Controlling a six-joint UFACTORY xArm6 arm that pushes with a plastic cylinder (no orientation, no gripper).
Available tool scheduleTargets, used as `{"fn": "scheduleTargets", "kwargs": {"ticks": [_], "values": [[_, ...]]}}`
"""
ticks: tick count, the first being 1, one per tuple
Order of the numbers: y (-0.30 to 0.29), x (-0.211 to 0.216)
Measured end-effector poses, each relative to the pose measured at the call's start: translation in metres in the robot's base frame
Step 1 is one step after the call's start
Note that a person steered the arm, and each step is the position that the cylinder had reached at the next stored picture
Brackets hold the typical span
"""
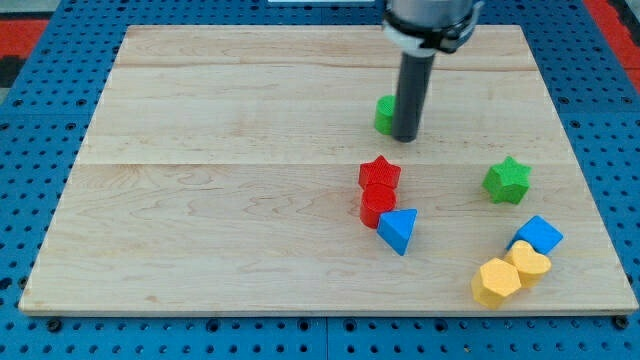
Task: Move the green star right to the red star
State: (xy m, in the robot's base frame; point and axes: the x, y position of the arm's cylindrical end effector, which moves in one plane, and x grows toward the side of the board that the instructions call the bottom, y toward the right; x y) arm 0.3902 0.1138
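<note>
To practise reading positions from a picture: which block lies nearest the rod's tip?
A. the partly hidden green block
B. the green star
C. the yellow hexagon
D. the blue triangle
A: my tip stands right beside the green block, which peeks out at the rod's left in the view, while the green star, blue triangle and yellow hexagon lie well below it.

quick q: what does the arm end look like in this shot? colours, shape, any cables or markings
A straight, round, dark grey rod, matte and plain; my tip is its blunt lower end. At the view's top the rod enters a wider pale grey cylindrical collar with a black band across it. No cables, labels or markings are visible. The rest of the arm is out of frame.
</note>
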Motion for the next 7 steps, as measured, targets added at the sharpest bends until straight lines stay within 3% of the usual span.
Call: {"fn": "scheduleTargets", "kwargs": {"ticks": [1, 3, 4, 7], "values": [[0.049, 0.005], [0.143, 0.061], [0.130, 0.086], [0.094, 0.081]]}}
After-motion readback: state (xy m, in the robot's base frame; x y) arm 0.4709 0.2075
